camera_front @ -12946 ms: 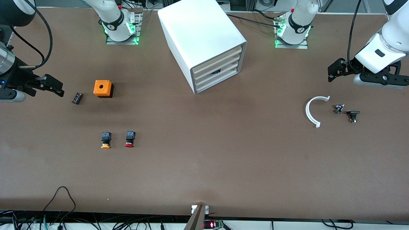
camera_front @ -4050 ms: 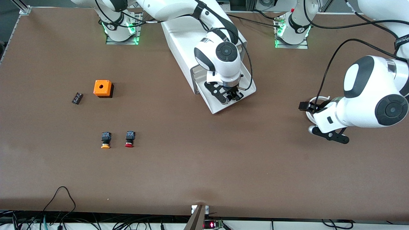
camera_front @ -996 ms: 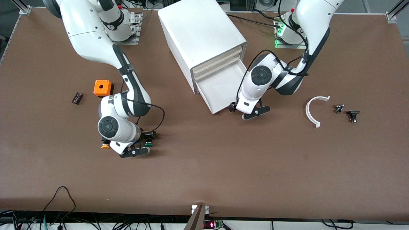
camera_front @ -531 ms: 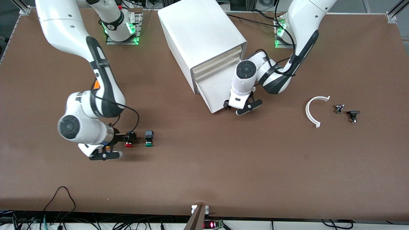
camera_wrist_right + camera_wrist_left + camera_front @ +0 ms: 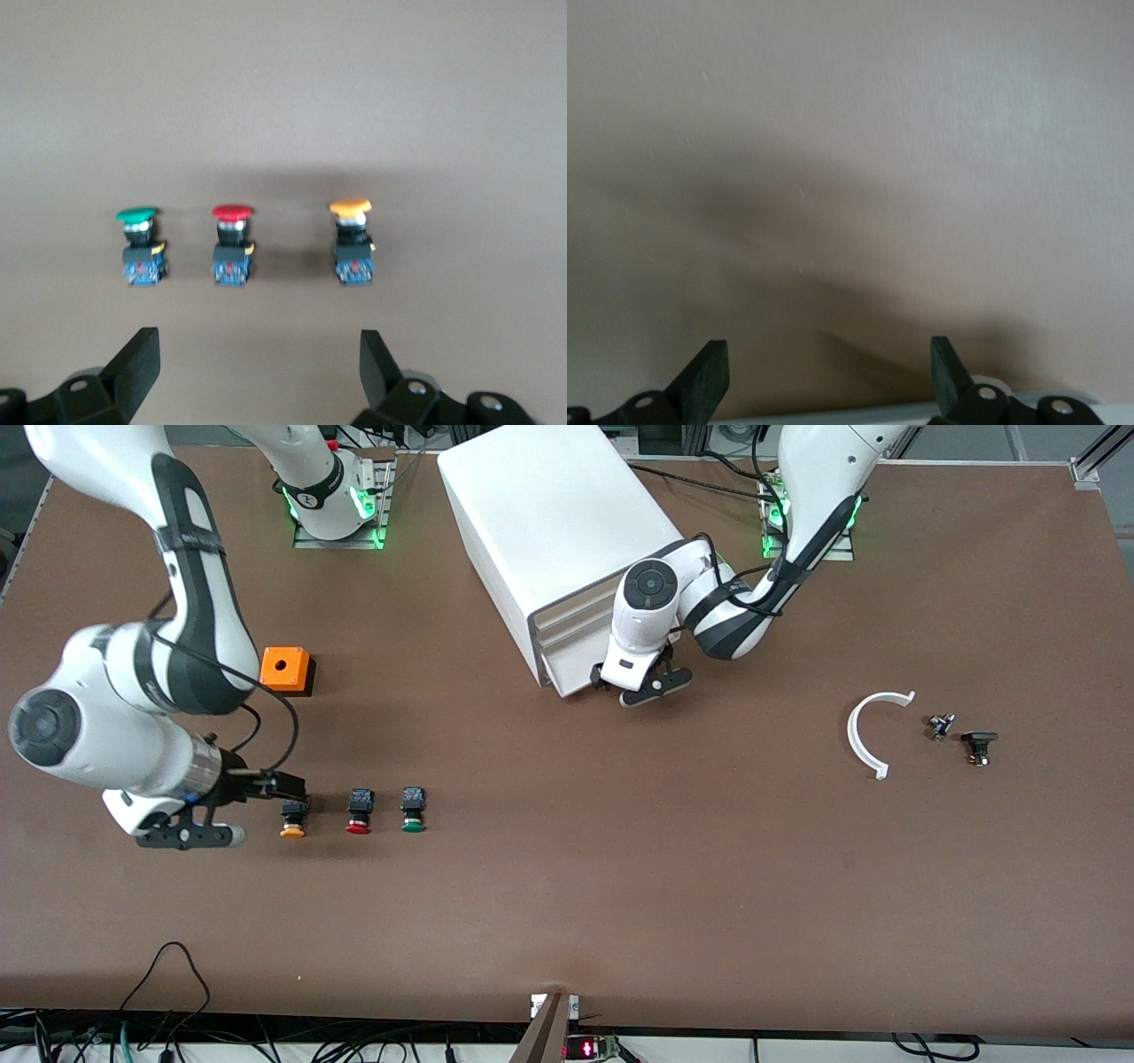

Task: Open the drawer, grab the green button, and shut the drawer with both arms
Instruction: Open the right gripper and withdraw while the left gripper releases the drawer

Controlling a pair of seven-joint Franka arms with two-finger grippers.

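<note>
Nearest the front camera, three push-buttons in a row on the brown table [image 5: 620, 886], caps pointing toward the camera: yellow-capped one [image 5: 293, 818] toward the right arm's end, red-capped one [image 5: 358, 812] in the middle, green button [image 5: 412, 810] last, each apart from its neighbour. Same row in the right wrist view: green button [image 5: 140, 245], red-capped one [image 5: 232, 244], yellow-capped one [image 5: 353, 242].

Right claw [image 5: 282, 786] just beside the yellow-capped one, raised, at the end of a right arm [image 5: 133, 691] bent sharply at the elbow with the wrist turned roughly level; fingers [image 5: 133, 363] spread apart, holding nothing.

Farther off, orange box [image 5: 285, 670] with a round hole on top, beside the right arm's forearm. Toward the left arm's end, a white curved piece [image 5: 864, 735] and two small dark parts [image 5: 961, 737] close together.

Farther still, left claw [image 5: 611, 682] against the drawer [image 5: 576, 677] front at the bottom of the white cabinet [image 5: 554, 531], left arm [image 5: 709, 602] folded low with elbow tucked beside the cabinet and wrist angled down. Drawer still partly open, its front sticking out past the others. Left fingers [image 5: 704, 376] set apart, a pale surface filling the left wrist view ahead of them, nothing gripped.
</note>
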